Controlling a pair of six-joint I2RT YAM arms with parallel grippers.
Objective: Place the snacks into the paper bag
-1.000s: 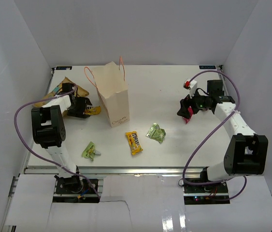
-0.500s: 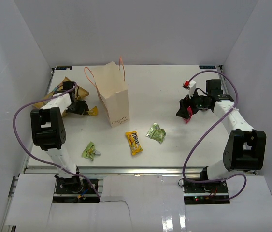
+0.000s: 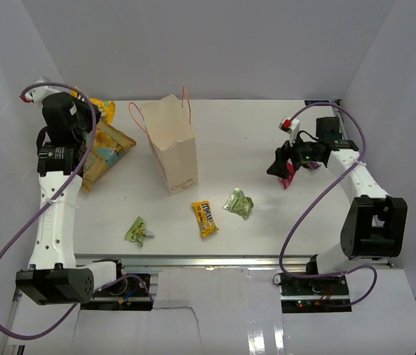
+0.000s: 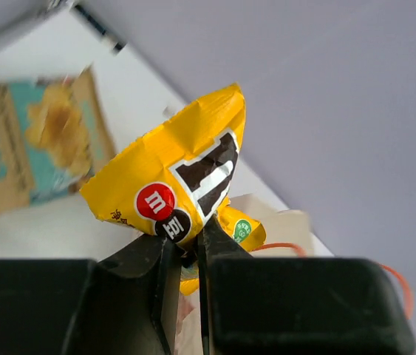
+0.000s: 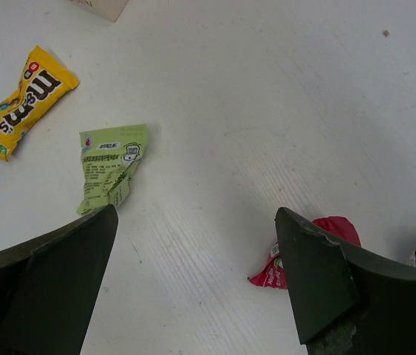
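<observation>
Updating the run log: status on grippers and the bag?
Left gripper shut on a yellow candy pack, held high. Right gripper open over the red packet. Paper bag upright, mouth open, nothing in the way.

The left arm [image 3: 51, 200] is held upright at the far left, and its pincer [image 4: 185, 248] is clamped on a yellow pack [image 4: 182, 177]. The right arm [image 3: 355, 176] is extended low, with its pincer [image 5: 196, 214] spread wide and angled downward.
</observation>
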